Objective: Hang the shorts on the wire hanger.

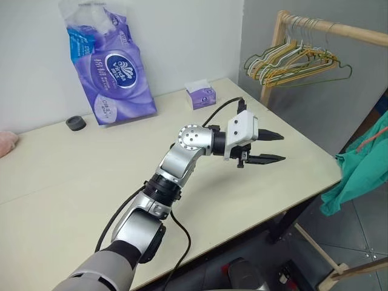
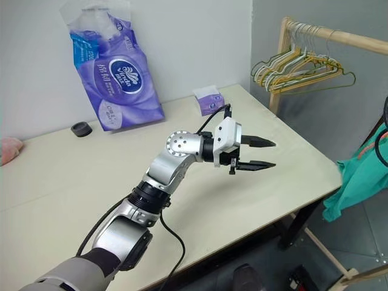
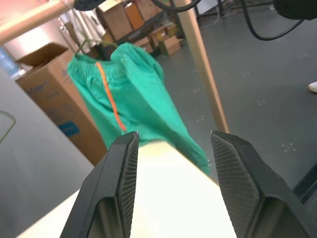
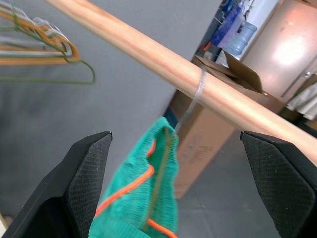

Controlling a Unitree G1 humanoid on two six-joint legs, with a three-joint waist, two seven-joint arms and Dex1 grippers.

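The teal-green shorts (image 4: 132, 203) with an orange drawstring hang from the wooden rail (image 4: 218, 89) on the wire hanger, whose thin hook (image 4: 194, 96) loops over the rail. The rest of the hanger runs inside the waistband. My right gripper (image 4: 176, 137) is open wide just in front of the shorts, touching nothing. From the head the shorts (image 1: 359, 171) show off the table's right edge. My left gripper (image 1: 282, 148) is open and empty above the table's right part, pointing towards the shorts (image 3: 133, 94).
A bunch of yellow, green and white hangers (image 1: 295, 59) hangs further along the rail. On the cream table (image 1: 73, 176) stand a purple tissue pack (image 1: 108, 66), a small tissue box (image 1: 200, 96), a black disc (image 1: 76, 123) and a pink cloth (image 1: 6, 142). Cardboard boxes (image 3: 47, 94) stand behind the rack.
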